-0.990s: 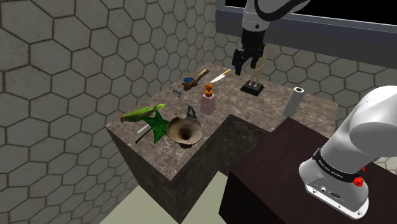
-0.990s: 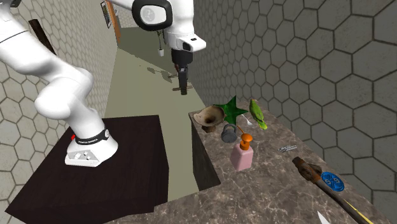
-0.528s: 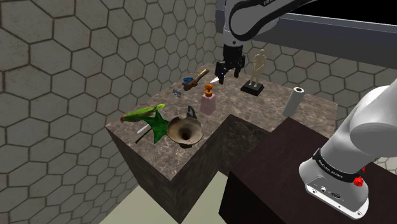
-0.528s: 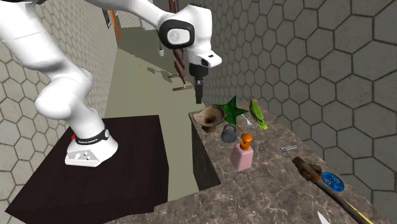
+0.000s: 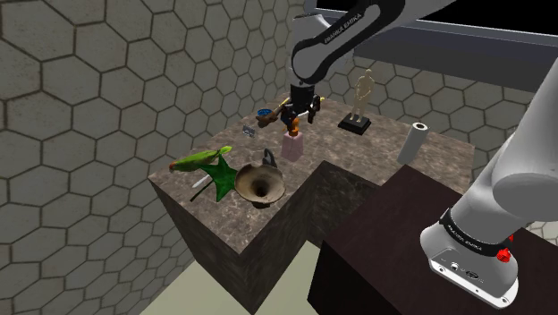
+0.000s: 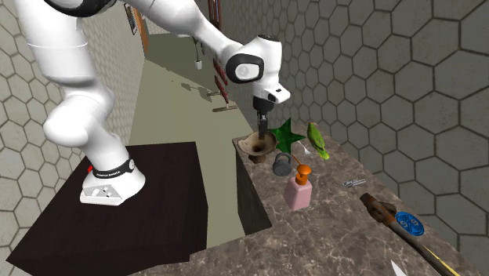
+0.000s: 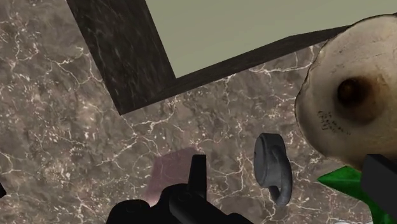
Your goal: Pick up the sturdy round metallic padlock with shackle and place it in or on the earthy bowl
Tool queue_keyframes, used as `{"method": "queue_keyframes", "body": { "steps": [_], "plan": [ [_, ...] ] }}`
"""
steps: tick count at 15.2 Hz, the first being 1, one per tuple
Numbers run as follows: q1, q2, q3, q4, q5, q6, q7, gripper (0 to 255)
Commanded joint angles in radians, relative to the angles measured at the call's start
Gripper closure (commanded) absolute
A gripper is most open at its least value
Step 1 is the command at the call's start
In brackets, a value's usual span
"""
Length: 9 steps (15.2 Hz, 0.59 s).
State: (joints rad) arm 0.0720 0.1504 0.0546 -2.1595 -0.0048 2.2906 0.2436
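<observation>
The padlock (image 7: 272,164) is a round dark grey disc with a curved shackle. It lies on the marble top just behind the bowl (image 5: 260,186) in the shoulder view, between the bowl and the pink soap bottle (image 5: 292,143). The brownish, funnel-shaped bowl (image 6: 257,145) stands at the counter's corner. My gripper (image 5: 298,106) hangs open above the soap bottle, well clear of the table. Its black fingers (image 7: 198,173) stand apart, and the padlock (image 6: 281,164) and bowl (image 7: 353,89) lie below them. The gripper (image 6: 263,125) holds nothing.
A green star-shaped leaf (image 5: 219,174) and a green parrot figure (image 5: 198,161) lie beside the bowl. Farther back are a small statue on a black base (image 5: 360,103), a white cylinder (image 5: 415,143), a hammer, a round blue object and a knife (image 6: 407,223). The counter edge drops off next to the bowl.
The arm has swung from beside the statue toward the shoulder view's left and lowered, so the gripper now hangs over the soap bottle, nearer the padlock and bowl. No object moved.
</observation>
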Motion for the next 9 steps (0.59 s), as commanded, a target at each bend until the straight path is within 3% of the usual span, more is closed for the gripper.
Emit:
{"method": "queue_keyframes", "body": {
  "steps": [1, 9],
  "plan": [
    [0.005, 0.088, 0.001, 0.062, -0.003, 0.023, 0.016, 0],
    [0.029, 0.407, -0.002, 0.342, -0.01, 0.052, 0.067, 0]
  ]
}}
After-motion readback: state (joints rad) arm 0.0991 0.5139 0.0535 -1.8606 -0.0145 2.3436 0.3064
